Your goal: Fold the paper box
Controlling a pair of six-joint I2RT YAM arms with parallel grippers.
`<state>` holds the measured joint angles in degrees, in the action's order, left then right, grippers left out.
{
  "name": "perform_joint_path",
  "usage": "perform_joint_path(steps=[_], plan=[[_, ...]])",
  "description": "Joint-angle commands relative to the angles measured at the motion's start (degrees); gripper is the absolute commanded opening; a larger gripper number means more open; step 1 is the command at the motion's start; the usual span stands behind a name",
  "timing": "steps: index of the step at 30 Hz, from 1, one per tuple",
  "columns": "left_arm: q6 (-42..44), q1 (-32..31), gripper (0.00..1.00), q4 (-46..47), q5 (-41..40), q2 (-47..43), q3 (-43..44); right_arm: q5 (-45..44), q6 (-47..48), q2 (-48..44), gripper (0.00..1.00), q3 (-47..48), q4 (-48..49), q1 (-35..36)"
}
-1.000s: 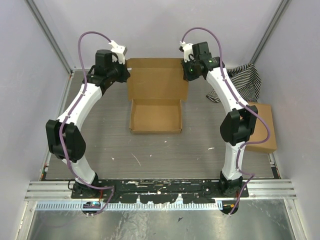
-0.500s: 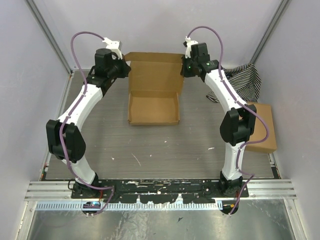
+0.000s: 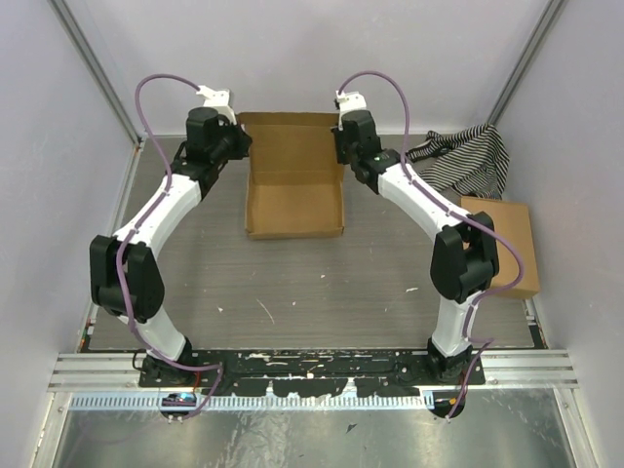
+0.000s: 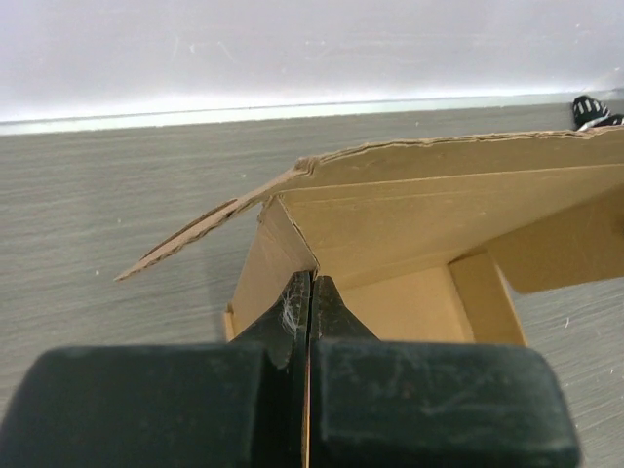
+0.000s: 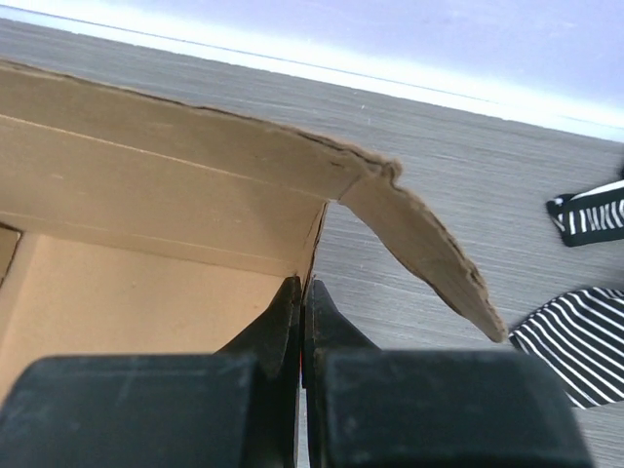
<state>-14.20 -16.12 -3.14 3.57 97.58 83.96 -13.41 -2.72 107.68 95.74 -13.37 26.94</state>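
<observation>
The paper box of plain brown cardboard stands at the middle back of the table, its lid tilted up over the shallow tray. My left gripper is shut on the box's left side wall; the left wrist view has the thin wall pinched at the gripper, with the lid slanting above. My right gripper is shut on the right side wall, seen at the gripper in the right wrist view. A lid side flap sticks outward on the right, and another flap on the left.
A black-and-white striped cloth lies bunched at the back right. A second, squarish brown cardboard box sits by the right wall. Grey walls close in the table on three sides.
The right gripper edged slightly inward and toward the back wall, both grippers holding the side walls. The lid, raised behind the tray a second ago, is still up. The box slid slightly left and away.
</observation>
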Motion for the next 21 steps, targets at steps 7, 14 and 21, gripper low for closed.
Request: perform_joint_path(steps=[7,14,21], plan=[[-0.1,-1.1,0.00,7.2,2.3,-7.5,-10.4,-7.7,1.0,-7.4,0.01,-10.1,22.8,3.2],[-1.4,-1.2,0.00,7.5,3.1,-10.8,-15.6,-9.5,-2.7,-11.0,0.01,-16.9,24.7,3.4],[-2.1,-2.5,0.00,7.8,2.5,-13.9,-19.7,-9.6,-6.4,-14.6,0.01,-22.8,21.6,4.2]])
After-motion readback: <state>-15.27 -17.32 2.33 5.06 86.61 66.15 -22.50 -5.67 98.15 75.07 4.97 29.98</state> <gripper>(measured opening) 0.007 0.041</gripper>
